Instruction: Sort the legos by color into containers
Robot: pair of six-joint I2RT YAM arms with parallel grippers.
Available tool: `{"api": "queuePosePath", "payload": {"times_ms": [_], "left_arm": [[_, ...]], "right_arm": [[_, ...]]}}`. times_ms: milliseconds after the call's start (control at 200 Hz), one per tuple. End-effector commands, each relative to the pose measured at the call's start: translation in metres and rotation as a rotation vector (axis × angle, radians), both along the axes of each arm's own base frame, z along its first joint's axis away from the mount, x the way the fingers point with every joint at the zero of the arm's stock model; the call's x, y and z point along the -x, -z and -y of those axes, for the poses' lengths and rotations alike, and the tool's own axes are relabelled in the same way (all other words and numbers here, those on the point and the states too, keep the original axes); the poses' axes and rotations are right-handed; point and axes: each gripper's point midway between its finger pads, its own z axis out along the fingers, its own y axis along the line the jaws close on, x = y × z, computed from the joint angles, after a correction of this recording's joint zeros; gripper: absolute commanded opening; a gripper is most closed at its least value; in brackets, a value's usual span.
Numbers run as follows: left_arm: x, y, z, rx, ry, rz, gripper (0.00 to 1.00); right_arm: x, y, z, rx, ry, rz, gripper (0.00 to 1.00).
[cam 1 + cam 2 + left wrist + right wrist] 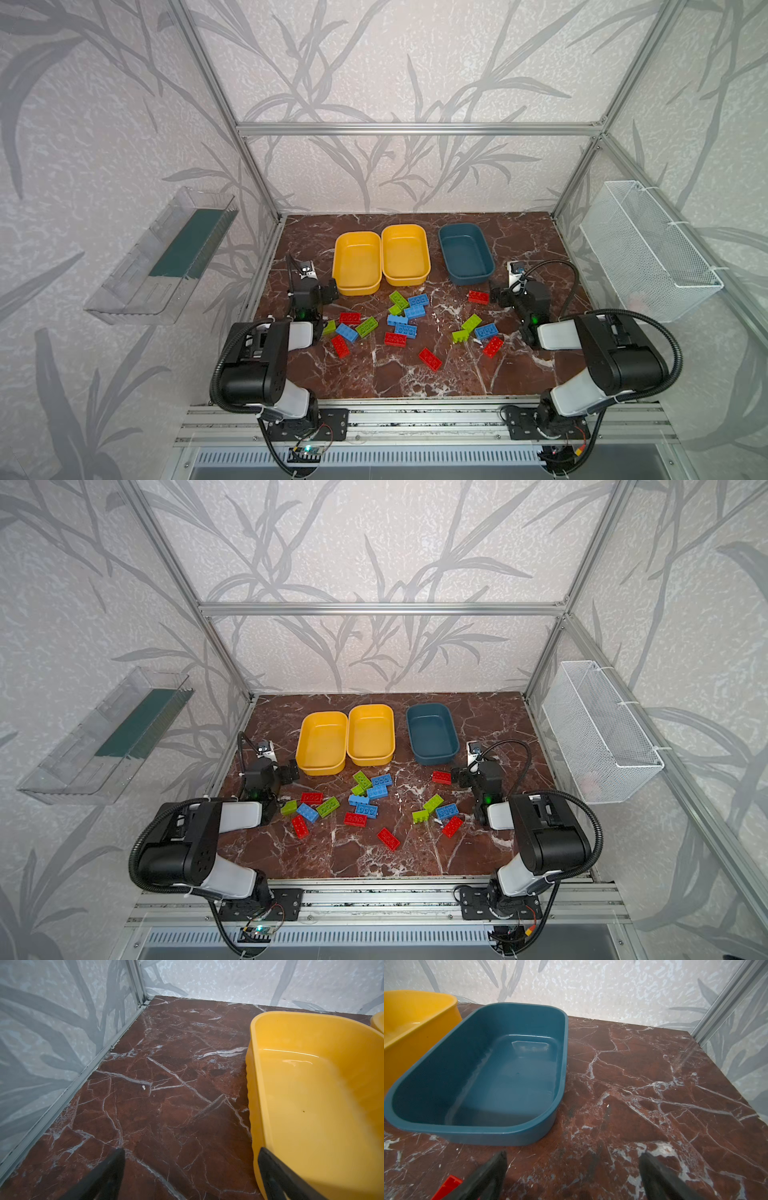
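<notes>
Several red, blue and lime green legos lie scattered mid-table in both top views, among them a blue cluster and a red brick just left of my right gripper. Behind them stand the containers, all empty: two yellow tubs side by side and a teal tub. My left gripper hangs open over bare marble at the left yellow tub's near left corner. My right gripper is open too, low in front of the teal tub, holding nothing.
A clear plastic tray is mounted on the left wall and a white wire basket on the right wall. Aluminium frame posts stand at the back corners. Both arm bases sit on the front rail.
</notes>
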Motion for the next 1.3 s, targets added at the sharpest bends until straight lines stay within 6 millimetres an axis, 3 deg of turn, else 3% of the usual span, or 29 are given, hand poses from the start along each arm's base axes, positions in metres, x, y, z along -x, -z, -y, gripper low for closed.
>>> {"api": "queuePosePath", "payload": {"times_ms": [0, 1295], "left_arm": [[-0.0072, -0.0100, 0.0004, -0.016, 0.006, 0.032, 0.99], [-0.0077, -0.0097, 0.0000, -0.011, 0.010, 0.030, 0.99]], "right_arm": [[-0.0060, -0.0083, -0.0022, 0.003, -0.005, 0.027, 0.99], [-0.0063, -0.0092, 0.0013, -0.039, -0.020, 0.025, 0.99]]}}
